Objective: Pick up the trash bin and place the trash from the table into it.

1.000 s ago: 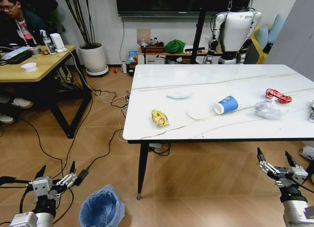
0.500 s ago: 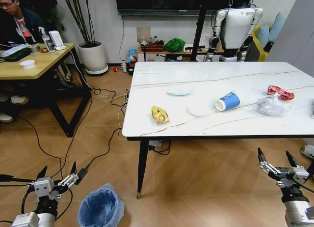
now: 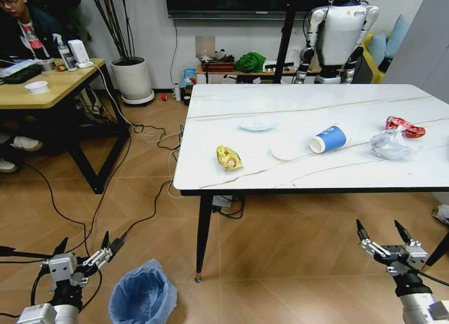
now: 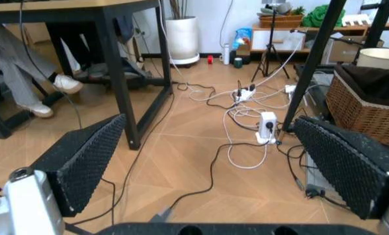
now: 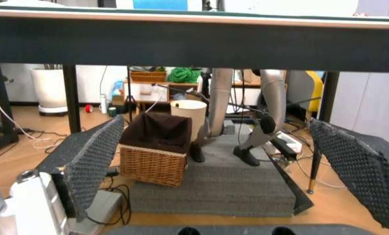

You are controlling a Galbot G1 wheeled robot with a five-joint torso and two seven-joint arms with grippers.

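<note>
The trash bin (image 3: 144, 296), lined with a frilly light-blue bag, stands on the floor at the lower left of the head view, just right of my open left gripper (image 3: 83, 250). On the marble table (image 3: 210, 177) lies the trash: a yellow packet (image 3: 228, 157), a blue-and-white cup (image 3: 327, 139) on its side, white lids (image 3: 257, 124), clear film (image 3: 390, 144) and a red wrapper (image 3: 405, 127). My right gripper (image 3: 383, 237) hangs open below the table's front edge. The wrist views show each pair of black fingers (image 4: 83, 161) (image 5: 90, 156) wide apart and empty.
A wooden desk (image 3: 49, 89) with a seated person stands at the left. Cables (image 3: 151, 138) and a power strip trail across the floor between desk and table. A wicker basket (image 5: 157, 152) and a cream bin (image 5: 188, 113) sit behind the table. Another robot (image 3: 339, 33) stands behind it.
The whole head view has shifted, so the camera has moved; table and bin sit slightly differently in the picture. My right gripper shows lower and further left. Both grippers stay open.
</note>
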